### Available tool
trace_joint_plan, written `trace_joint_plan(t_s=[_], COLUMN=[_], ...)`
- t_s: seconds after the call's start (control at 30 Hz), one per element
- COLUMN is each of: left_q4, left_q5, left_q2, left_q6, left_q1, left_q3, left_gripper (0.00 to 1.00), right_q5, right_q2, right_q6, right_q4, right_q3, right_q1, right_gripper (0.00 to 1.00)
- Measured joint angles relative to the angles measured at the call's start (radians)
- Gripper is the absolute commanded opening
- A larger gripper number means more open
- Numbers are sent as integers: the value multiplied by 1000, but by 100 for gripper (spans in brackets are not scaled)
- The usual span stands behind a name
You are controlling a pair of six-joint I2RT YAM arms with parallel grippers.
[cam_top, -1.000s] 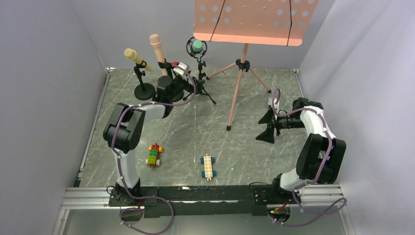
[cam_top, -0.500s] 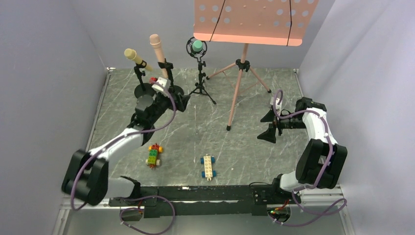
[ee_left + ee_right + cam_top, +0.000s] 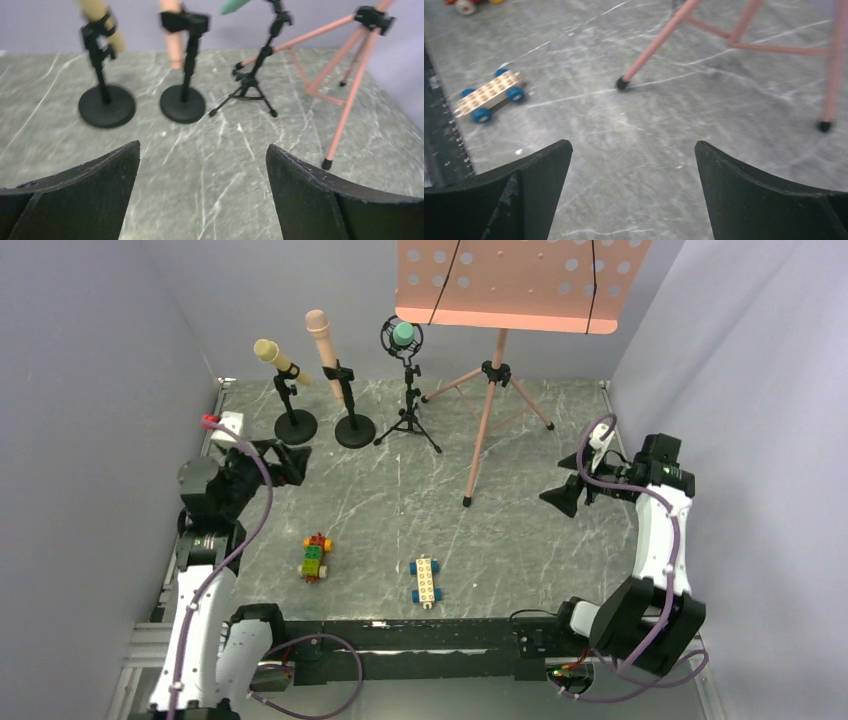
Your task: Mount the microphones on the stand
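Three microphones sit in black stands at the back of the table. The pale yellow one (image 3: pixel 272 355) is clipped in the left round-base stand (image 3: pixel 296 426). The pink one (image 3: pixel 322 340) is in the middle round-base stand (image 3: pixel 354 430). The teal-green one (image 3: pixel 403 335) sits in the tripod stand (image 3: pixel 408 420). The left wrist view shows the yellow (image 3: pixel 102 17), pink (image 3: pixel 172 42) and teal (image 3: pixel 236 6) ones too. My left gripper (image 3: pixel 290 462) is open and empty, near the left edge, in front of the stands. My right gripper (image 3: pixel 565 496) is open and empty at the right.
A pink music stand (image 3: pixel 488 410) with a perforated tray stands at back centre, one leg foot near mid-table. A colourful brick car (image 3: pixel 314 557) and a white and blue brick car (image 3: pixel 426 580) lie near the front. Grey walls close both sides.
My left arm has pulled back from the stands toward the left front, gripper empty. My right arm has drawn back toward the right wall.
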Motion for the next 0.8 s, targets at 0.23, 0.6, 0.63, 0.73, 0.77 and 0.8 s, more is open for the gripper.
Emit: trace_joint_plan(t_s=[0.23, 0.6, 0.63, 0.73, 0.77, 0.8], left_q4=[-198, -285, -285, -285, -285, -285], left_q5=[6, -31, -31, -27, -26, -23], left_q2=[-97, -167, -167, -167, -167, -167], left_q6=[-21, 5, 5, 5, 5, 5], left_q1=[139, 139, 139, 139, 139, 139], left_q3=[-95, -142, -142, -142, -142, -142], left_gripper=[99, 99, 99, 99, 99, 99], right_q5=[192, 564, 559, 557, 557, 556], right_q2=[-266, -352, -361, -385, -390, -394], right_q6=[674, 1222, 1230, 1249, 1252, 1256], right_q4=[513, 697, 696, 696, 696, 696], right_q3=[-64, -60, -60, -60, -60, -60], right_q1=[-7, -12, -12, -12, -12, -12], right_gripper=[100, 100, 100, 100, 100, 100])
